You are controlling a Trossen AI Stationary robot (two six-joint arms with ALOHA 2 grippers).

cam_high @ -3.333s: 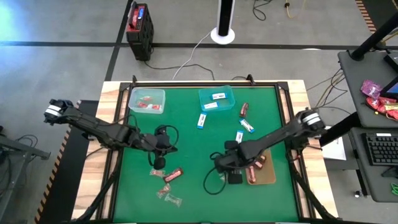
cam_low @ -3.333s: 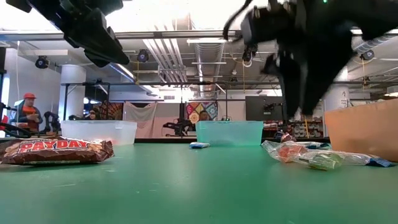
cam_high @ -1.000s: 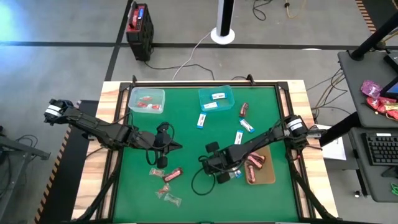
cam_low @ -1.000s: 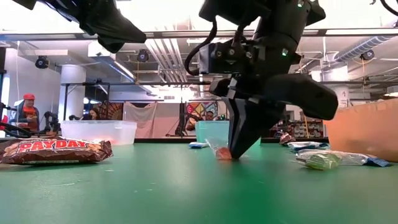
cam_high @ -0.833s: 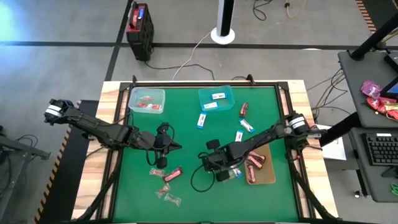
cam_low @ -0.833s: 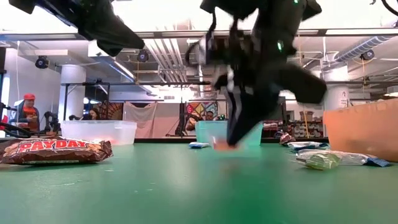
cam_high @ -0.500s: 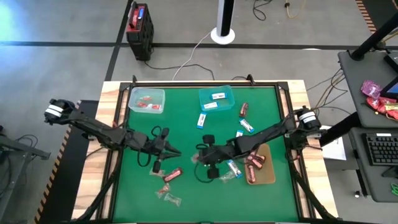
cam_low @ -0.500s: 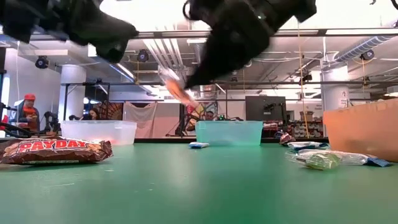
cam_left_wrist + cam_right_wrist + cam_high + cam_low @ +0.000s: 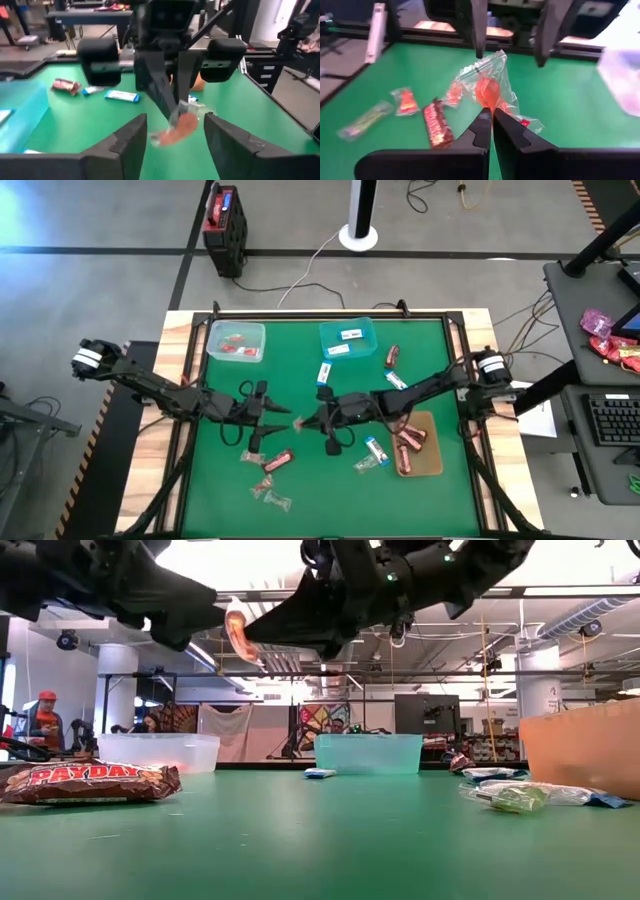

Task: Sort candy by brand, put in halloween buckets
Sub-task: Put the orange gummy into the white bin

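Observation:
A clear twist with a red-pink sweet point(image 9: 487, 90) hangs in the air over the middle of the green table point(image 9: 300, 380), with my right gripper point(image 9: 306, 421) shut on it. My left gripper point(image 9: 276, 418) faces it from the table's left, open. Its two fingers point(image 9: 131, 140) stand on either side of the twist point(image 9: 181, 126) without touching it. The pale mint bucket point(image 9: 237, 340) holds red twists and the teal bucket point(image 9: 348, 337) holds white-and-blue packets. The amber tray point(image 9: 428, 460) holds dark red-brown bars. My right gripper pinches the clear wrapper's near end point(image 9: 492, 107), just behind the red sweet, between its two fingertips point(image 9: 482, 122). The fingers lie almost level and come from the table's right. The twist is lifted clear and sticks out past the tips toward my left gripper point(image 9: 510, 30).
Loose candy lies on the table: a dark bar point(image 9: 278, 462) and clear twists point(image 9: 272, 498) at the near left, and white-and-blue packets point(image 9: 324, 373) point(image 9: 376, 448) and a bar point(image 9: 392, 357) toward the right. People stand in the room beyond the table point(image 9: 42, 720).
My right gripper has lifted the twist off the table, tipped from pointing down to almost level, and carried it toward the table's left, up to my left gripper. My left gripper has risen a little and opened.

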